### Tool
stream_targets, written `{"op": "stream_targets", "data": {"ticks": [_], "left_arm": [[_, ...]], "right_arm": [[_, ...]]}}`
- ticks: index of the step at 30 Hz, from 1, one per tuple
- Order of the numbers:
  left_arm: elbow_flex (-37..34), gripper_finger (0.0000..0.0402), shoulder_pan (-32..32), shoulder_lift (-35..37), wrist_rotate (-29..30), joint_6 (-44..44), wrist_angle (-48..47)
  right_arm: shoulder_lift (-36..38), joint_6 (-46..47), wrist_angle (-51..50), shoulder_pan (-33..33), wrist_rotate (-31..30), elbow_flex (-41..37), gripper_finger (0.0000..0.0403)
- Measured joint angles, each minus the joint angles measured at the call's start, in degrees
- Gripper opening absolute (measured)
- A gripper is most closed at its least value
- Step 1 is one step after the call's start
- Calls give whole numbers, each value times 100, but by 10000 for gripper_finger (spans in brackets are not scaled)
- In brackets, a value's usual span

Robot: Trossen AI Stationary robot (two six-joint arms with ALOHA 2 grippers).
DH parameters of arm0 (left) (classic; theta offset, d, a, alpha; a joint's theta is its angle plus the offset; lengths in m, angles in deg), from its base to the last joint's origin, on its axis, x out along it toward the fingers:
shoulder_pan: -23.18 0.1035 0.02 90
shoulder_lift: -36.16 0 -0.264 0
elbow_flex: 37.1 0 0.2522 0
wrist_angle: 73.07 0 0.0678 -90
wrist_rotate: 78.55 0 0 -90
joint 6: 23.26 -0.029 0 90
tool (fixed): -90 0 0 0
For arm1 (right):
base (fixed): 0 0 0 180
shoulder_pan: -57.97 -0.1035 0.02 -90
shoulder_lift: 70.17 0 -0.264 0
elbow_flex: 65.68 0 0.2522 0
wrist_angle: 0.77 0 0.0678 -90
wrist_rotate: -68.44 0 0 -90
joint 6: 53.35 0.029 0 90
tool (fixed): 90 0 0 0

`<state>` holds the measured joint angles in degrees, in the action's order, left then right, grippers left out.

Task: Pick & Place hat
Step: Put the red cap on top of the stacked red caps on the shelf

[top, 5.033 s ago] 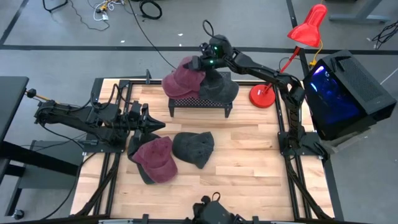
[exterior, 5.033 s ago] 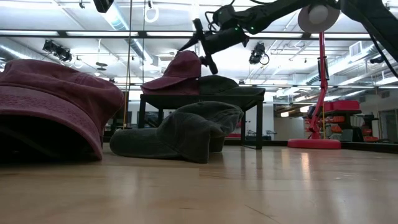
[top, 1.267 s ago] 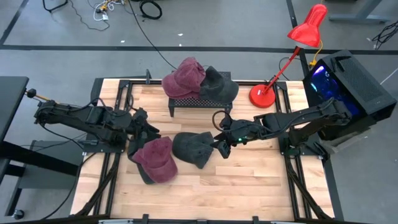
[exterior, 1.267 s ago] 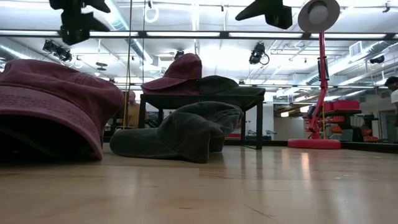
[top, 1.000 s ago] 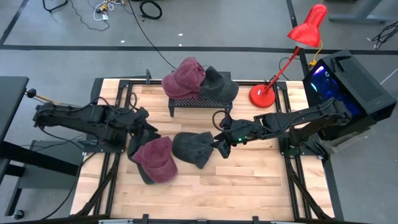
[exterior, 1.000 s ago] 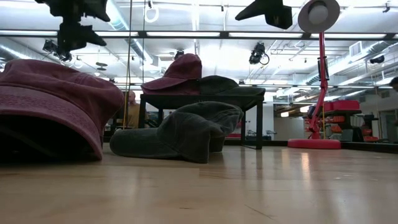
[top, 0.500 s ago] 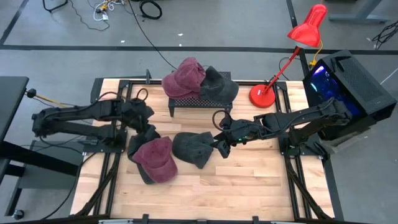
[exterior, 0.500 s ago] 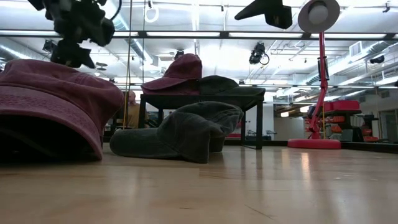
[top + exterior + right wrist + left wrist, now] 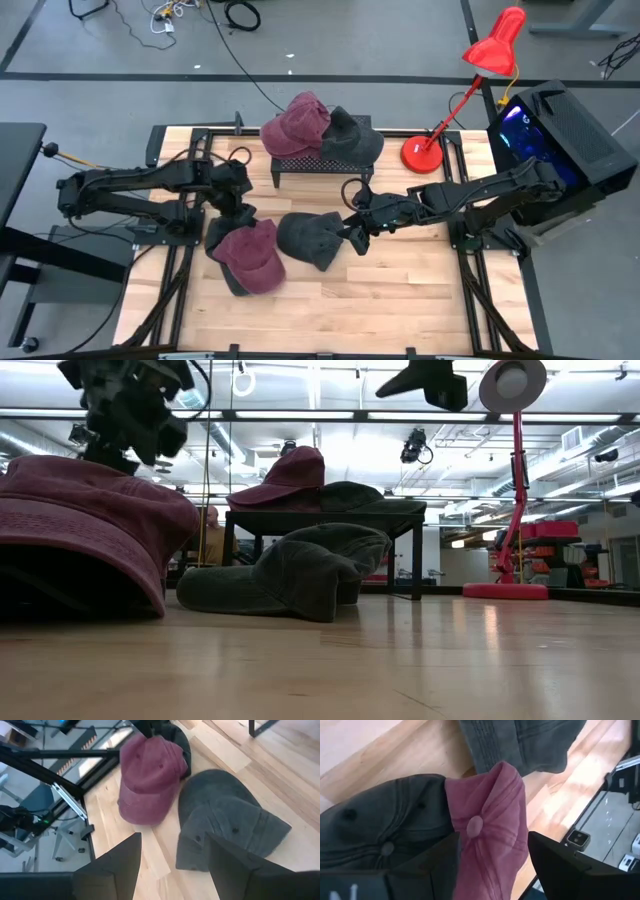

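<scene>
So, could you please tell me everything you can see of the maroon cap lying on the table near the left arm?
The maroon cap is a soft, washed-looking fabric baseball cap with stitched panels, small eyelets and a covered button on the crown. It lies on the wooden table, left of the dark grey cap. It rests partly on top of another dark cap at the table's left edge. The left gripper hovers just over it with fingers open, apparently not gripping it.
</scene>
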<state>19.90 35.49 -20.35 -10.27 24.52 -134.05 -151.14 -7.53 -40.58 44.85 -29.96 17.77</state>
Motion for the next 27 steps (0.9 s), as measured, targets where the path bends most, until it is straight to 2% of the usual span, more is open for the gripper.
{"op": "stream_targets", "data": {"ticks": [13, 19, 22, 27], "left_arm": [[-3, 236, 0, -657, -262, -261, -71], [-4, 235, 0, -726, -692, -260, -71], [-4, 222, 0, -728, -797, -260, -71], [-4, 169, 0, -728, -944, -260, -71]], "right_arm": [[0, 19, 58, 0, 35, -98, 214], [0, -83, 67, -1, 31, -98, 214], [0, -127, 71, -2, 28, -98, 214], [0, -129, 76, -1, 26, -98, 214]]}}
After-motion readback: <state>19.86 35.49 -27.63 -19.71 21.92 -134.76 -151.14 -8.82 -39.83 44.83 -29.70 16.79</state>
